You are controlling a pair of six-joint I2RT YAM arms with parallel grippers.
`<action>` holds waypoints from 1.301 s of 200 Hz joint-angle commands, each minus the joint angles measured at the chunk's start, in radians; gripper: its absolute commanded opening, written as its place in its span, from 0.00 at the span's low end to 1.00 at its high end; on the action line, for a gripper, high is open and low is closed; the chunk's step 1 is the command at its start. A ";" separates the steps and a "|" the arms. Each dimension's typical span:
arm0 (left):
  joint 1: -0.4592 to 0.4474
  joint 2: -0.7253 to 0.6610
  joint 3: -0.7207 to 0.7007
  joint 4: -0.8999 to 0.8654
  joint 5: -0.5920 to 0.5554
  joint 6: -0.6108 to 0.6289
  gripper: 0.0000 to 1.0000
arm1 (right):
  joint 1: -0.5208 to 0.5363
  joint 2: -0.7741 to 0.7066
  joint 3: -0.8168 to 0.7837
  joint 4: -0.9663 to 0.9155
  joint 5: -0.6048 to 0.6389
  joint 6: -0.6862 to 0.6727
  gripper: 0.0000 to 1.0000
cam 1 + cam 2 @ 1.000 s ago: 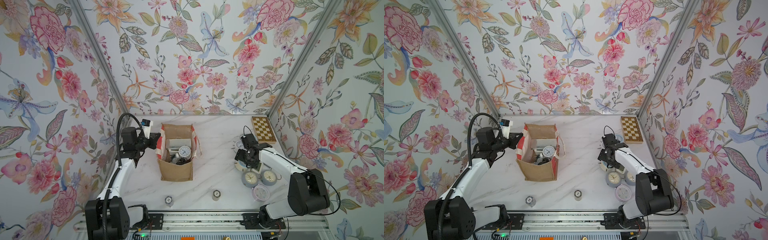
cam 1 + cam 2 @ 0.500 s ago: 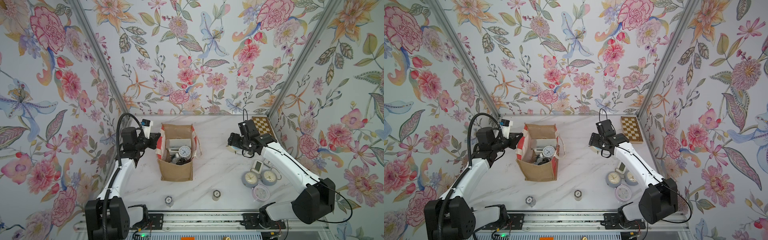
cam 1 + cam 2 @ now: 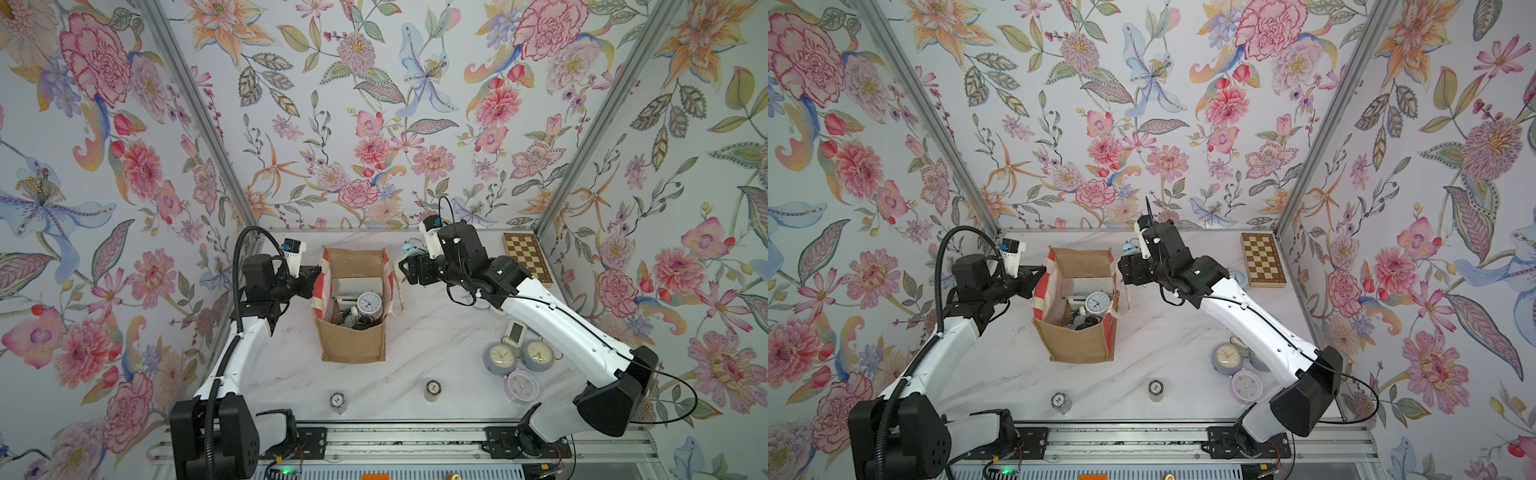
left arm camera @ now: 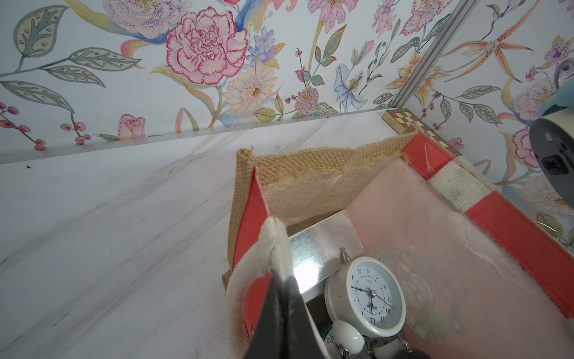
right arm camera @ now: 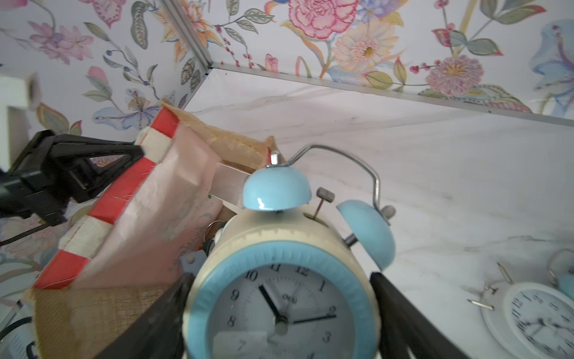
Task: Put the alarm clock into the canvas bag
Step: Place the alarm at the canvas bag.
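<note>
Canvas bag [image 3: 351, 345] shows one white clock [image 3: 369, 303]; right pincer [image 5: 279, 276] grips one alarm clock [image 5: 279, 314].

blue-and-cream alarm clock [image 5: 281, 298] just beside open tan canvas bag [image 3: 351, 347]

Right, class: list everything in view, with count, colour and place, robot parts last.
canvas bag: 1, tan with red-and-white trim, mid-table
blue alarm clock: 1, cream with blue bells, beside the bag's rim
white alarm clock: 1, white, inside the bag
metal tin: 1, silver, inside the bag
round clocks: 3, two grey, one lilac, by right arm
digital clock: 1, white, behind them
flat-lying clock: 1, white, table near right pincer
chessboard box: 1, brown-and-cream, far right corner
small cylinders: 2, pale, front edge
left pincer: black, shut on bag's strap
right pincer: black, gripping blue alarm clock
</note>
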State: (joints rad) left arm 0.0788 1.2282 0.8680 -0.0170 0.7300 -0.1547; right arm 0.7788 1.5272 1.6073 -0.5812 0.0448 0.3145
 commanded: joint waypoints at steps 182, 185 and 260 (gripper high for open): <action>0.009 -0.042 -0.018 0.045 0.006 0.003 0.00 | 0.240 0.550 0.418 -0.463 -0.258 -0.174 0.63; 0.009 -0.042 -0.018 0.045 0.006 0.003 0.00 | 0.240 0.554 0.417 -0.470 -0.254 -0.176 0.63; 0.008 -0.044 -0.018 0.043 0.003 0.004 0.00 | 0.238 0.673 0.427 -0.528 -0.165 -0.186 0.69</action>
State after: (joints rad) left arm 0.0788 1.2110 0.8551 -0.0059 0.7292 -0.1543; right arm 1.0191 2.1292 2.0270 -1.0218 -0.1612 0.1410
